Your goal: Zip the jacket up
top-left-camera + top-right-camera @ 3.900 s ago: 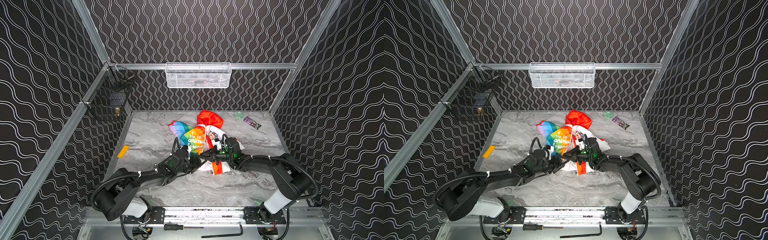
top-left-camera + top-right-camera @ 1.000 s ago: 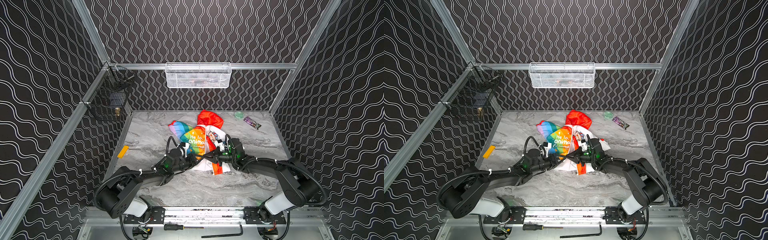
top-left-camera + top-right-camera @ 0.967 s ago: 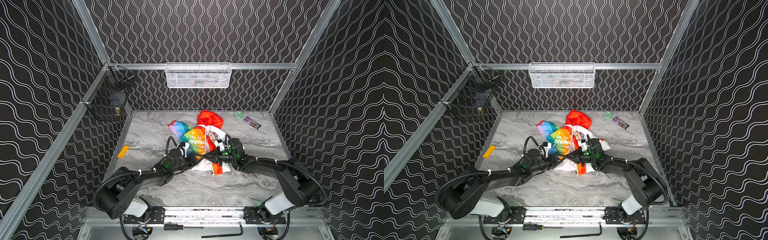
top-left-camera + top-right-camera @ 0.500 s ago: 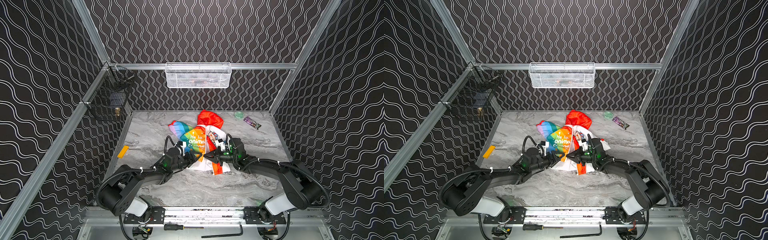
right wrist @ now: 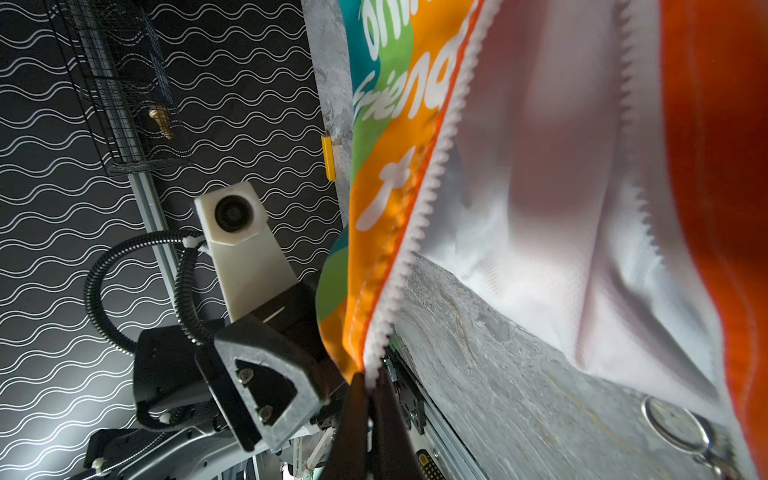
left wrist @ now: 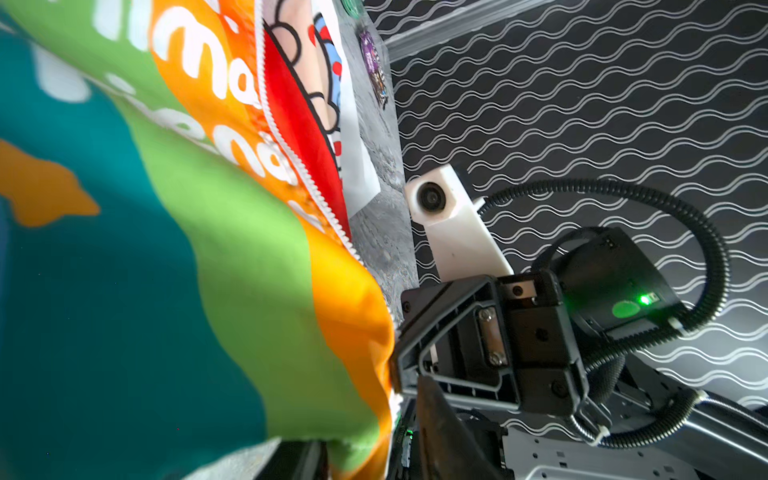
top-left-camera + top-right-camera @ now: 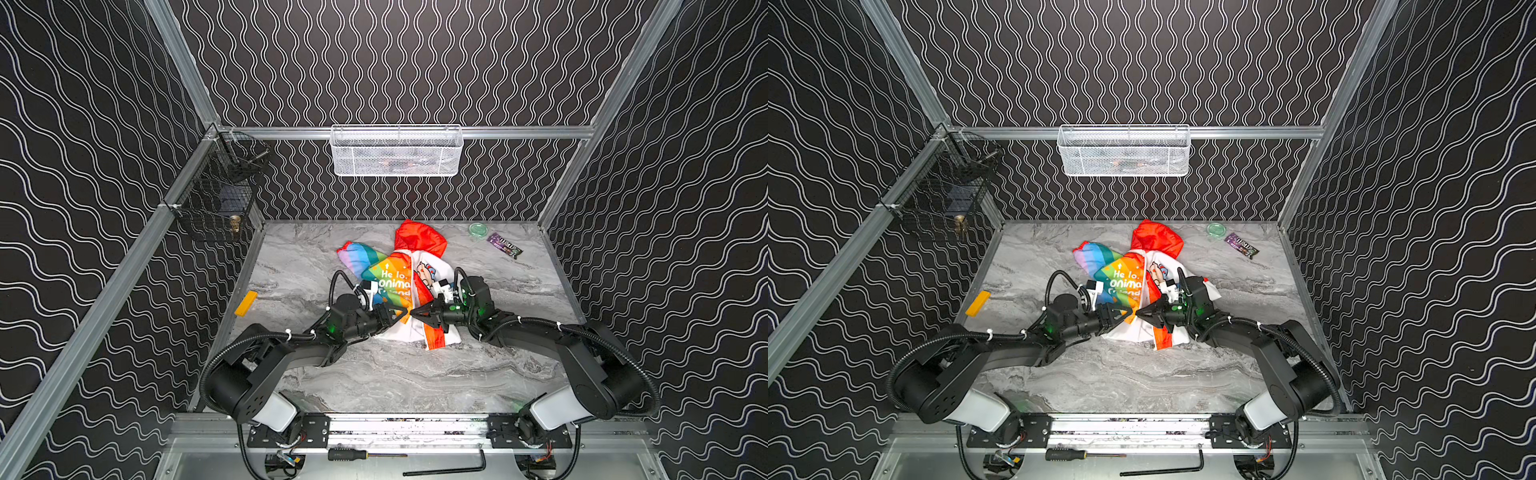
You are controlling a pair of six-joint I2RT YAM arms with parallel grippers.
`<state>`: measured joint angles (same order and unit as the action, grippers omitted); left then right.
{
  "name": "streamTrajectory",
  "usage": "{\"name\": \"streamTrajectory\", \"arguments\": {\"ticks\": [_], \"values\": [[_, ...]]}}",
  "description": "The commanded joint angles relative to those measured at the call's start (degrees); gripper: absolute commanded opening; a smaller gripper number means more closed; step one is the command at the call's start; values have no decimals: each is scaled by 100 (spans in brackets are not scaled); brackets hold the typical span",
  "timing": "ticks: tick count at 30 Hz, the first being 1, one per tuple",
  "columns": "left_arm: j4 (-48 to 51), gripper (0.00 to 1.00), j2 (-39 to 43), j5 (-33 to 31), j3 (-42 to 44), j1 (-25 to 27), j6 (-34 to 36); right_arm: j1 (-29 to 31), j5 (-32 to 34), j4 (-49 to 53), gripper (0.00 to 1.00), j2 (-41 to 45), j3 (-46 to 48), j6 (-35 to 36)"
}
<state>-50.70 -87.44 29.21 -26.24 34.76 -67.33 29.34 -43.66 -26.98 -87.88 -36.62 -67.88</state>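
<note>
Jacket (image 7: 392,278): lies crumpled on the marble table (image 7: 374,374), a little toward 12 o'clock from the middle, front unzipped. Shows a rainbow panel with white lettering on the 9 o'clock side and white lining with a cartoon print on the 3 o'clock side. Has the red hood (image 7: 419,239) at 12 and a rainbow sleeve (image 7: 353,257) out toward 10. Stands raised off the table at the 6 o'clock hem, where both grippers meet almost tip to tip.

Right gripper (image 7: 415,312): reaches in from 4 o'clock, pinched fully together on the bottom end of the white zipper teeth (image 5: 436,166) along the rainbow panel, plain in the right wrist view. Leaves a metal ring (image 5: 673,419) lying on the table by the other, orange-red front edge.

Left gripper (image 7: 395,316): reaches in from 8 o'clock, jaws partly apart with the orange hem corner between them in the left wrist view. Cannot tell whether squeezing the cloth or merely around it.

Further out:
- At 9 o'clock, near the table's edge, an orange block (image 7: 246,303).
- Toward 1 o'clock, a green round lid (image 7: 478,228) just beside a purple wrapper (image 7: 503,245).
- Up at 12 on the back rail, a white mesh basket (image 7: 397,151).
- At 10 on the side rail, a black wire basket (image 7: 216,199).
- Down at 6, on the metal base — a screwdriver (image 7: 357,455) and a hex key (image 7: 449,467).
</note>
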Motion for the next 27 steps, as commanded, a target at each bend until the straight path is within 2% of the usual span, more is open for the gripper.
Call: {"name": "streamTrajectory", "arguments": {"ticks": [1, 8, 27], "values": [[-520, 32, -59, 278, -21, -7, 9, -16, -50, 44, 0, 10, -49, 67], [-569, 25, -98, 487, 5, -10, 34, -25, -64, 7, 0, -41, -65, 56], [-676, 10, -316, 547, 31, -9, -21, -25, -46, 52, 0, -63, -86, 101]]}}
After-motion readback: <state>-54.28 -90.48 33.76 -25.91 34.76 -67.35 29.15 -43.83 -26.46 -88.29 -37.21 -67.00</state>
